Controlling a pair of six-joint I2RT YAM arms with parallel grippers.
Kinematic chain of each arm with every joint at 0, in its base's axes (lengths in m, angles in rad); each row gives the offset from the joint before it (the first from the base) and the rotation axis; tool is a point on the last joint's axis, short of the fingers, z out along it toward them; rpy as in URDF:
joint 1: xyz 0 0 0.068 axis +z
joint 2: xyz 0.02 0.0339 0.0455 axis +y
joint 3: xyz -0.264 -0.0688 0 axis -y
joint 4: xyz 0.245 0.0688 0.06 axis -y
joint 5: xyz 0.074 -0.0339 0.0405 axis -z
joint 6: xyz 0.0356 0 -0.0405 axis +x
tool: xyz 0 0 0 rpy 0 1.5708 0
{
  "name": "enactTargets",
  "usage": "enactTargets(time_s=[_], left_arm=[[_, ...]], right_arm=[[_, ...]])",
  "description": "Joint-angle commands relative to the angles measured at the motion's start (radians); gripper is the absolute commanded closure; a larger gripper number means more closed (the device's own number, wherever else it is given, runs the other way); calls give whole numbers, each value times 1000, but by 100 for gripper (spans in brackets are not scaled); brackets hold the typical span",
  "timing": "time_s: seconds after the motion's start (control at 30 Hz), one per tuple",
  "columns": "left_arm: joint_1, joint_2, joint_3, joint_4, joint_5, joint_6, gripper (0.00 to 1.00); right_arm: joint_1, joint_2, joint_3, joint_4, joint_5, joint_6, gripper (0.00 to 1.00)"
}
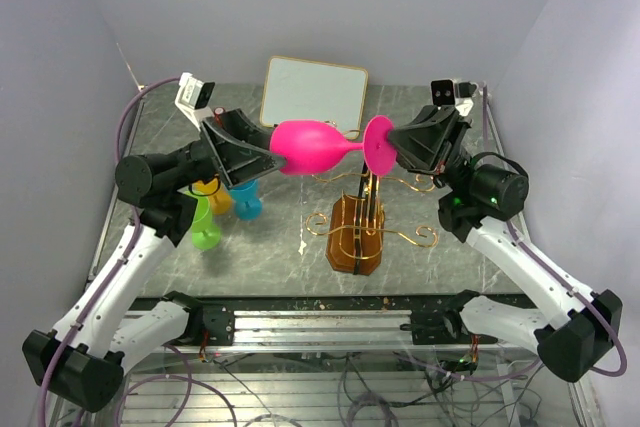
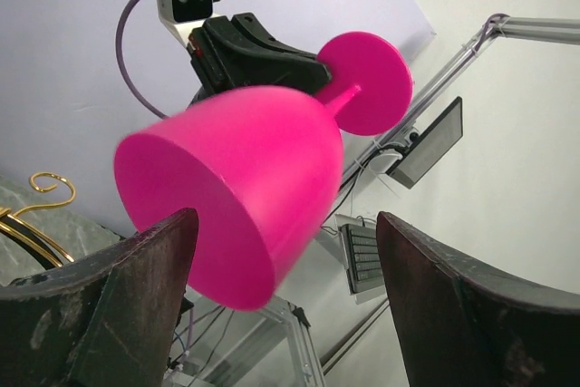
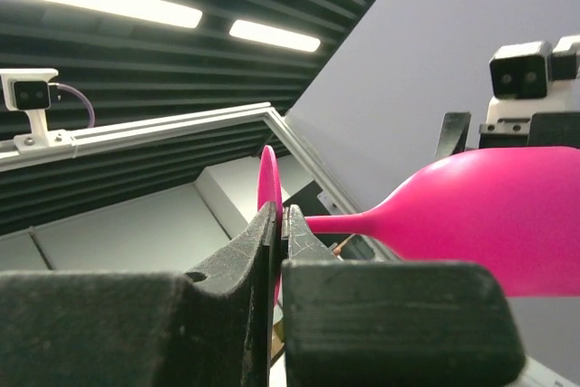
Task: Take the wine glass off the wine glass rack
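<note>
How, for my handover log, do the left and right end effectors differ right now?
The left end effector is open, its fingers straddling the bowl of the wine glass. The right end effector is shut on the glass's foot. The left is at the bowl end, the right at the foot end. Both are raised, facing each other along the horizontal glass.

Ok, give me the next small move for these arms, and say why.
Probably close the left gripper on the bowl of the wine glass. Its jaws stand open on either side of the bowl, while the right gripper alone pinches the foot, holding the glass level in the air above the wine glass rack. A second grip would likely steady it.
</note>
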Motion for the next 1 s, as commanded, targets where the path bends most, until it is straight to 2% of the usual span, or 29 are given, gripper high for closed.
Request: enactTargets(time_s=[0.0, 0.13, 0.33, 0.43, 0.57, 0.7, 0.77, 0.87, 0.97], left_arm=[[-12, -30, -17, 96, 2, -41, 11], [-19, -32, -68, 255, -18, -160, 16], [-24, 36, -115, 610, -63, -408, 34], [-24, 68, -105, 713, -71, -465, 50], [-24, 77, -95, 733, -81, -478, 73], [-24, 41, -86, 625, -71, -410, 92], [-24, 12, -75, 521, -59, -341, 93], [-24, -44, -39, 282, -46, -171, 93], [-24, -116, 30, -98, -76, 85, 93]], right_arm=[[17, -18, 7, 46, 74, -74, 100], [30, 4, -11, 80, 88, -57, 100], [44, 48, -47, 197, 118, -6, 100], [48, 50, -73, 229, 142, -2, 100], [49, 27, -95, 198, 164, -35, 100], [49, -21, -112, 102, 181, -112, 97], [49, -62, -117, -6, 193, -170, 92], [49, -124, -118, -194, 229, -278, 78], [49, -188, -107, -406, 286, -405, 56]])
